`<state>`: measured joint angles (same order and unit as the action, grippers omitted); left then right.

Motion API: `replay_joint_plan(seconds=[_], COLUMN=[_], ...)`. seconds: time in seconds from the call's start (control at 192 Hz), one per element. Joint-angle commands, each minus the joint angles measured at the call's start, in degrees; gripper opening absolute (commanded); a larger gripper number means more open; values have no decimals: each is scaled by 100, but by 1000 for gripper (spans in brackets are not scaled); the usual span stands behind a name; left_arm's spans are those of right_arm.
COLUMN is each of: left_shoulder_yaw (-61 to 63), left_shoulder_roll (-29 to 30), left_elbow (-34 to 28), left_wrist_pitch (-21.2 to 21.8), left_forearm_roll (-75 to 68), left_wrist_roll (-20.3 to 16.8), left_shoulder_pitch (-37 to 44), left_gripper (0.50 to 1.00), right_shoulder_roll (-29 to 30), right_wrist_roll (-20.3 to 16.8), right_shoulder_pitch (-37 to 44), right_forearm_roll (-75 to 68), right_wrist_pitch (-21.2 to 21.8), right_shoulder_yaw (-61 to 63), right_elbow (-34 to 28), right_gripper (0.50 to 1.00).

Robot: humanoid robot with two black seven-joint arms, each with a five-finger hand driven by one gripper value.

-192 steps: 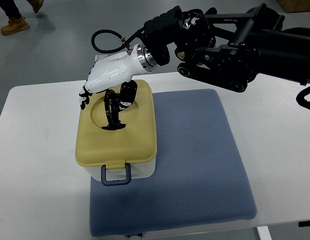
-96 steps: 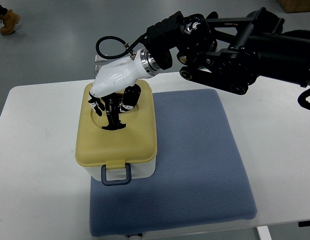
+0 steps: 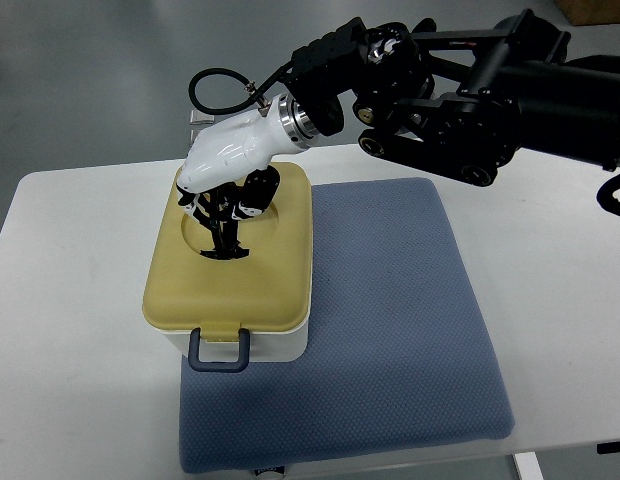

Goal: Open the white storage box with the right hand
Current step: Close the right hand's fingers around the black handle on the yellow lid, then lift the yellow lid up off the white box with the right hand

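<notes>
Storage boxes: one, white storage box (image 3: pixel 252 347) on the mat's 10 o'clock corner.
Lids: one, tan lid (image 3: pixel 230 285) sitting on that box.
Lid handles: one, black handle (image 3: pixel 225 232) standing in the lid's round recess.
Latches: one, dark blue latch (image 3: pixel 219 352) at the box's 6 o'clock edge.
Mats: one, blue mat (image 3: pixel 390 330) mid-table.
Tables: one, white table (image 3: pixel 70 330).
Robot hands in view: one, right hand (image 3: pixel 222 175), coming in from 2 o'clock, curled over the handle.
Cables: one, black cable (image 3: pixel 215 85) looping at the wrist, 12 o'clock of the box.
</notes>
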<state>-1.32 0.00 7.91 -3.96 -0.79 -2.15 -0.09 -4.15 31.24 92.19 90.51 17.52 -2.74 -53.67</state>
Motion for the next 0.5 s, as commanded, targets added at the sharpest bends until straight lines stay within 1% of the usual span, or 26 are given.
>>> replay_joint_plan(seconds=[0.0, 0.229, 0.307, 0.495], left_shoulder_yaw=[0, 0, 0, 0], left_shoulder_roll=[0, 0, 0, 0], left_elbow=[0, 0, 0, 0], left_wrist_pitch=[1, 1, 1, 1], left_forearm_roll=[0, 0, 0, 0], left_wrist_roll=[-5, -5, -5, -5], left_shoulder_pitch=[0, 0, 0, 0], left_gripper=[1000, 1000, 1000, 1000], right_shoulder_roll=[2, -68, -103, -376], right_wrist_roll=[5, 58, 128, 155], right_shoulder_pitch=[-8, 89, 177, 396], right_forearm_roll=[-7, -69, -86, -499], right_wrist_pitch=[14, 32, 32, 50], right_shoulder_yaw=[10, 80, 89, 89], right_elbow=[-3, -3, 5, 23], right_gripper=[500, 500, 500, 500])
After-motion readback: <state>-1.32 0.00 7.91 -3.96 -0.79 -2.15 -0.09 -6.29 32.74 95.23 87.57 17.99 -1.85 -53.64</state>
